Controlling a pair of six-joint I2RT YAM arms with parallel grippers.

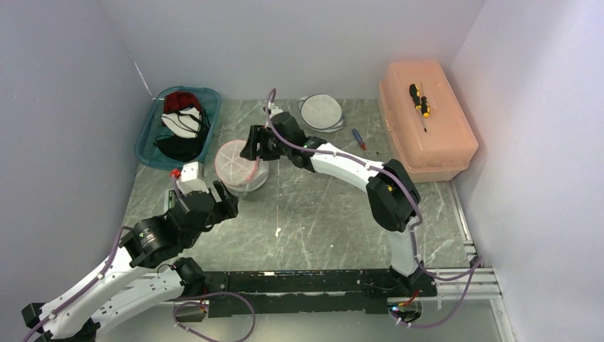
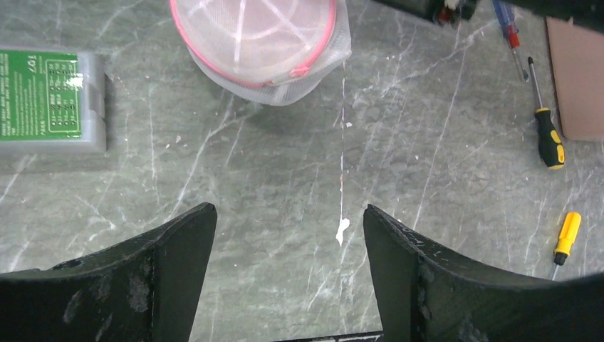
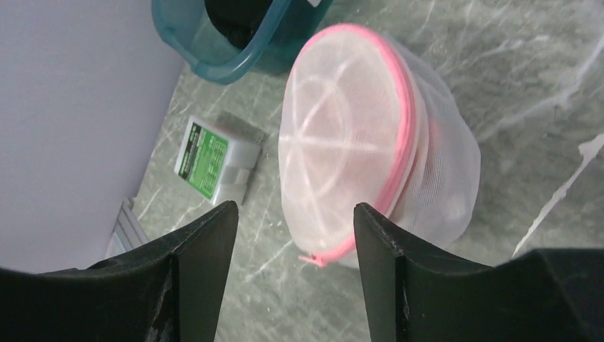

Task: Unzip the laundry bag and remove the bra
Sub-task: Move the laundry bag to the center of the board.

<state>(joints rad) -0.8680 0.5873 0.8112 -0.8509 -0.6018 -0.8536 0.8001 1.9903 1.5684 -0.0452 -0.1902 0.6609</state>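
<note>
Directly ahead of the right gripper [image 3: 293, 210] stands the one pink-rimmed laundry bag [image 3: 356, 142]. It is tilted on the table [image 2: 441, 178], and its pink zip pull [image 3: 310, 258] hangs between the two black fingers [image 3: 206, 256]. The jaws stand apart with nothing clamped; whether the fingertips touch the mesh cannot be told. The contents show only as a haze through the mesh, so no bra can be made out inside. The left gripper [image 2: 290, 208] is spread wide too and is empty, with bare tabletop and one white fleck [image 2: 342, 229] between its fingers. The bag lies ahead of it and a little to its left, apart from it, with nothing lying between. Also ahead and further left sits one grey box with a green label [image 2: 50, 100]. To its right lie three screwdrivers: a red-and-blue one [image 2: 507, 32] farthest ahead, a black-and-yellow one [image 2: 547, 132], and a small yellow one [image 2: 568, 235] nearest the right finger. Beyond the bag, to the upper left of the right gripper's view, is one teal bin [image 3: 249, 60] holding red, white and black garments [image 1: 178, 146]. From above, one flat white mesh disc [image 1: 322, 112] lies beyond the right gripper. Well off to its right stands one salmon toolbox [image 1: 441, 142] with two further screwdrivers on its lid [image 1: 420, 101].
</note>
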